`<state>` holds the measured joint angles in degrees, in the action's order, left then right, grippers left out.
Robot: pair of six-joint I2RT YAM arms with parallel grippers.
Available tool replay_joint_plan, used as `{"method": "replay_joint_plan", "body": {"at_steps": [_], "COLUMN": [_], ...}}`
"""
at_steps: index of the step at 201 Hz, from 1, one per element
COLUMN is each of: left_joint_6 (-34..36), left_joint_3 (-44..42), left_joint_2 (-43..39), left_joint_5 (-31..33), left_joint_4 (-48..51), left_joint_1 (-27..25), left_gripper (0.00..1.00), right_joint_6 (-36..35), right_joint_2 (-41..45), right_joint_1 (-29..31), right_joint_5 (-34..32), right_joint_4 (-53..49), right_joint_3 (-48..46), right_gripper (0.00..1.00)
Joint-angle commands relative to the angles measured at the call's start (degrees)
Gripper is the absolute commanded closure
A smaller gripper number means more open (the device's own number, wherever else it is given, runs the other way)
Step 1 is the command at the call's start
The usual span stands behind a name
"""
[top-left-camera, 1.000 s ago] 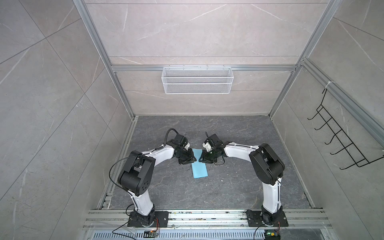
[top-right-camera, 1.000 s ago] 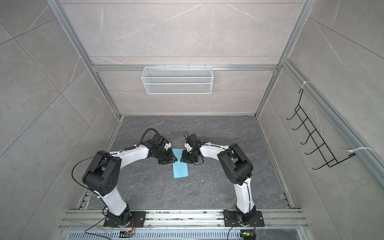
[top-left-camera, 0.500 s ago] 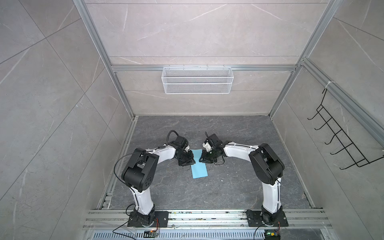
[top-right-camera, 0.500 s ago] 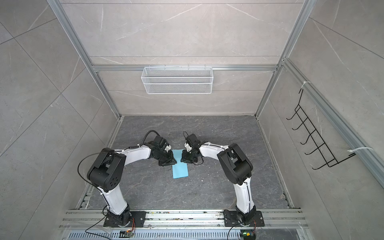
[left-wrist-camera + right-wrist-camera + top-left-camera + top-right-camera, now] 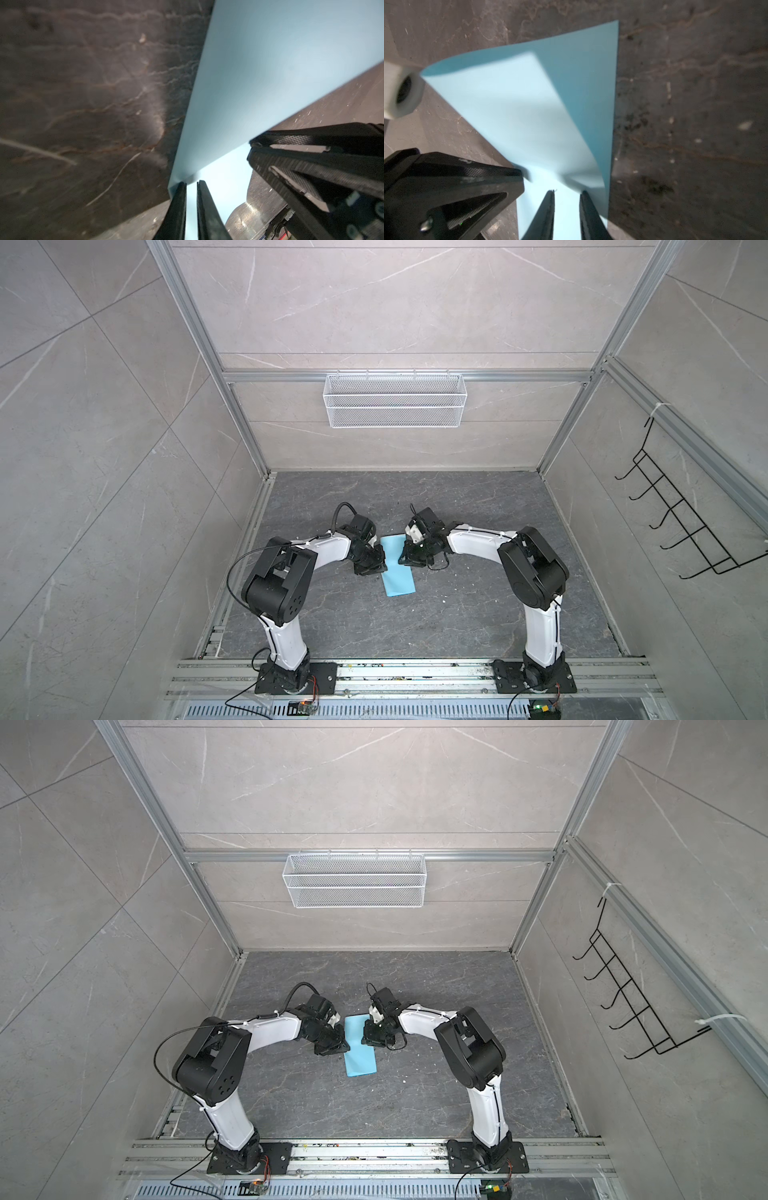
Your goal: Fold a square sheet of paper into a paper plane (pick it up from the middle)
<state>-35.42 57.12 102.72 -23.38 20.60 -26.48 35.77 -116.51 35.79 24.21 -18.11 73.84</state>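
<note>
Square sheet of paper point(image 5: 397, 568): thin light-blue paper, matt, smooth, unprinted.
Tabletop point(image 5: 457, 614): dark grey stone-look slab with pale veins, dull finish, fine white specks on it.
Walls point(image 5: 395, 302): pale grey marble-look panels, faint sheen.
Frame rails point(image 5: 415, 376): bare aluminium, satin.
Basket point(image 5: 395, 406): white-coated wire mesh.
Hook rack point(image 5: 690, 522): black wire.
Arm links point(image 5: 328, 549): white plastic, glossy. Joints point(image 5: 278, 585): matt black.
Left gripper point(image 5: 191, 184) and right gripper point(image 5: 566, 192): black, with a fine woven texture on the flanks.
</note>
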Motion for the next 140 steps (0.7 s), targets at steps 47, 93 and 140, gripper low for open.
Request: {"method": "replay_joint_plan", "body": {"at_steps": [47,93,140], "left_joint_6": [3.1,3.7,4.6], "left_joint_3": [1.4,5.2,5.1], "left_joint_2": [-5.3,1.2,4.8], "left_joint_5": [-5.1,-6.1,-3.6], "left_joint_4": [-3.7,-4.8,-3.9], "left_joint_1": [1.3,1.3,2.1], "left_gripper": [0.83,0.83,0.83], "right_joint_6": [-1.3,-1.2,-1.3], "right_joint_2": [-4.7,-5.1,-5.2], "right_joint_1": [-0.3,-0.3,-0.3], "right_joint_5": [-9.8,-9.7,-9.9], "right_joint_4": [-9.7,-10.3,-10.7], "right_joint_3": [-2.8,-2.3,-2.2], "right_gripper": [0.74,0.74,0.74]}}
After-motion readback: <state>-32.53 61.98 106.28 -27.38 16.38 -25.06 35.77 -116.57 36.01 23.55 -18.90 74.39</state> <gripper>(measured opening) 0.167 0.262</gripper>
